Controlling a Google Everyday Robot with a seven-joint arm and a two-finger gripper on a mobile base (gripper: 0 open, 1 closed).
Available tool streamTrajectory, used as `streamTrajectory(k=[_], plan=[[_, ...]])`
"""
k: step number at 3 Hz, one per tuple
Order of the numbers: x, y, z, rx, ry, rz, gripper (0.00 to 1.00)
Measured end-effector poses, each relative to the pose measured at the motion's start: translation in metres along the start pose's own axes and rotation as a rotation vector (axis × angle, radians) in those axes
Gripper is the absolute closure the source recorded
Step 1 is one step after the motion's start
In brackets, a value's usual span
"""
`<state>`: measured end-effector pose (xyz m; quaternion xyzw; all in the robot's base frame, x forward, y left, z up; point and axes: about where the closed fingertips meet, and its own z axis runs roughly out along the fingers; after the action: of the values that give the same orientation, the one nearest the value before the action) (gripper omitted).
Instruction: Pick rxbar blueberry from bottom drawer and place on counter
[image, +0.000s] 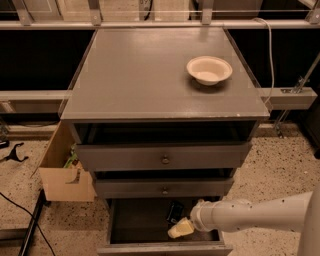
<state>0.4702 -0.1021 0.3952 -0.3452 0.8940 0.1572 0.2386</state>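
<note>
The bottom drawer (135, 225) is pulled open and dark inside. The rxbar blueberry (174, 211), a small dark bar, lies toward the drawer's back right, under the middle drawer's front. My gripper (180, 229) reaches in from the right on a white arm. Its pale fingertips hang inside the drawer just in front of and slightly right of the bar. The counter (145, 75) is the broad grey cabinet top above.
A cream bowl (209, 69) sits on the counter's right rear. Two knobbed drawers (164, 159) stand slightly open above the bottom one. An open cardboard box (62, 172) stands on the floor left of the cabinet. Black cables lie on the floor at the left.
</note>
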Motion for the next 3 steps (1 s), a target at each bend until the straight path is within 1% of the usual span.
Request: streamTrajectory(k=[1,2,3], plan=[[0.011,-0.007,0.020,-0.010,-0.008,0.015,0.00],[0.025,-0.013,0.046,-0.015,-0.023,0.044,0.00],[0.031,-0.016,0.077,-0.027,-0.080,0.037,0.00]])
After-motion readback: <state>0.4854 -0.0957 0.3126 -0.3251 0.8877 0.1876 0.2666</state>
